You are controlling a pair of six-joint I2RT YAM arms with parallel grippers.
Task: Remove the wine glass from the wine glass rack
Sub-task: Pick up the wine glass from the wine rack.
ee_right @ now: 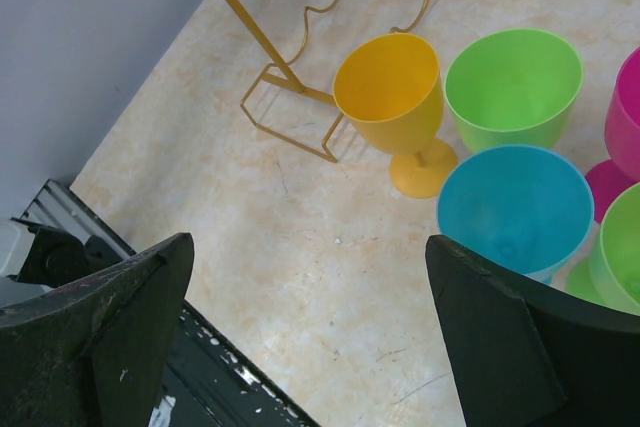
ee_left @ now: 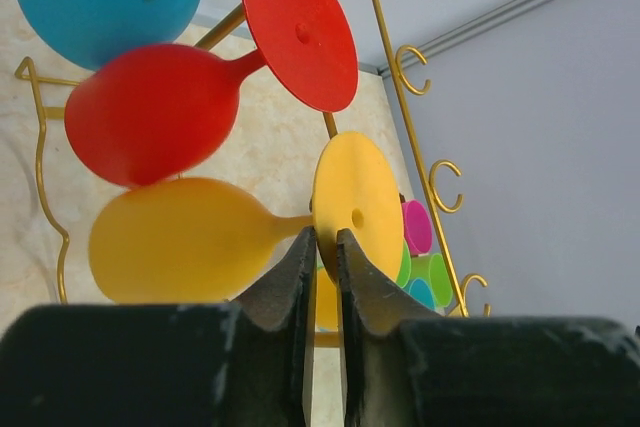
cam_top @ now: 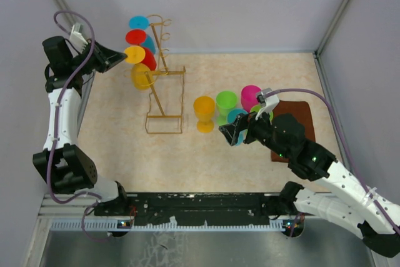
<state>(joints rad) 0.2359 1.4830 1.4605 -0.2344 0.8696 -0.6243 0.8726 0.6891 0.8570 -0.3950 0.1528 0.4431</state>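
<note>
high up, stretched left claw pinches foot of yellow wine glass.

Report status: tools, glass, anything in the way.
Left tool pinched on yellow wine glass foot; glass hanging on rack. Right tool open, empty. Red wine glass hangs close above; mind it.

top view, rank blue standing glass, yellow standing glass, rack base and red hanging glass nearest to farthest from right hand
1. Blue standing glass, just beyond the right hand.
2. Yellow standing glass, to its left.
3. Rack base, farther left.
4. Red hanging glass, far left, hung up high.
</note>
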